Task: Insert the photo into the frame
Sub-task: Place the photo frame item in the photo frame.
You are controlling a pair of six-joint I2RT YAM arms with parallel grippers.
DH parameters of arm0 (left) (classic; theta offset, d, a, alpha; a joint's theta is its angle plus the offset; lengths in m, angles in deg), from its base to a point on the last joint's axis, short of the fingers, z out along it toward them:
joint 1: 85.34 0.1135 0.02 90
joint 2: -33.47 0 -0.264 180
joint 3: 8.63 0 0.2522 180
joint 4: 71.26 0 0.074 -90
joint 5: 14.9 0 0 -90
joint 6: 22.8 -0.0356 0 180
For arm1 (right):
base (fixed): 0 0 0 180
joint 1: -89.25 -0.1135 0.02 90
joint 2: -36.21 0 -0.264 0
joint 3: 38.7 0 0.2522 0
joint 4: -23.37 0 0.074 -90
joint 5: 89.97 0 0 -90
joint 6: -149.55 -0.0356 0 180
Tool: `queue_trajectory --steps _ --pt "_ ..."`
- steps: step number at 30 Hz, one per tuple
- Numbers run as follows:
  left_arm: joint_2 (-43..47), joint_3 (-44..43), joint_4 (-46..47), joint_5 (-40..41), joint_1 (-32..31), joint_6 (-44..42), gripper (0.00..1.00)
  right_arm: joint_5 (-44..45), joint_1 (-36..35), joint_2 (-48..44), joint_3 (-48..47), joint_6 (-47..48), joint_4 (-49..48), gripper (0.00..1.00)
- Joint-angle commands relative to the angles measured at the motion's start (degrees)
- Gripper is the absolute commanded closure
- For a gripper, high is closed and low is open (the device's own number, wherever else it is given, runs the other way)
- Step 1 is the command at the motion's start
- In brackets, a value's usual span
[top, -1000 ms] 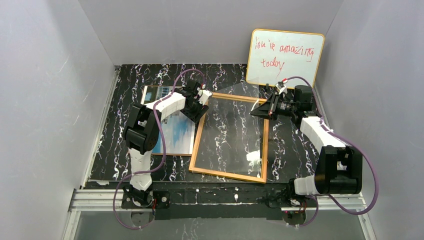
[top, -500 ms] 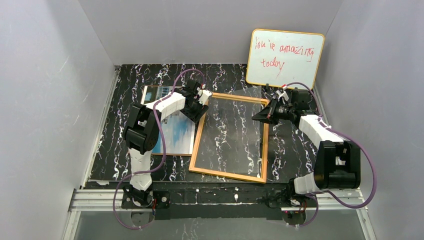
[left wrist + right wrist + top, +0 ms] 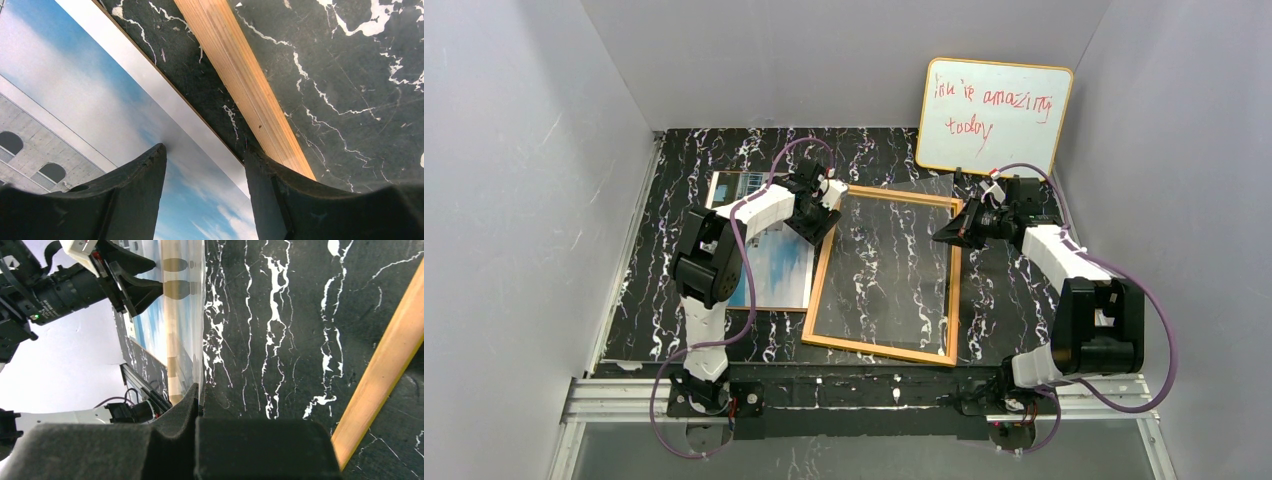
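The frame (image 3: 822,280) lies flat mid-table, orange-wood rim up; its rim also shows in the left wrist view (image 3: 240,75) and the right wrist view (image 3: 385,375). The photo (image 3: 774,265), building and blue sky face up, lies left of the frame, partly under my left arm. My left gripper (image 3: 824,215) is open, low over the photo's right edge (image 3: 75,100), one fingertip (image 3: 145,165) on the print, the other (image 3: 260,170) beside the frame's rim. My right gripper (image 3: 944,232) is shut on the clear pane (image 3: 201,340), holding its right edge slightly raised above the frame.
A yellow-edged whiteboard (image 3: 994,118) with red writing leans against the back wall at the right, just behind my right arm. A thin brown board edge (image 3: 769,308) shows under the photo. Grey walls close in the left, back and right sides.
My right arm has turned and drawn a little back and right, and the pane it holds has come down flatter over the frame. The left arm has not moved.
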Motion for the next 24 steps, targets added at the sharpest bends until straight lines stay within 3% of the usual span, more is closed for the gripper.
queue_trajectory --steps 1,24 --pt "-1.82 0.85 -4.31 -2.29 -0.08 0.04 0.44 2.17 0.38 0.85 -3.65 2.93 2.69 0.99" --pt "-1.99 0.18 -4.40 -2.05 -0.08 -0.49 0.45 5.78 1.09 2.49 -4.21 3.81 5.87 0.99"
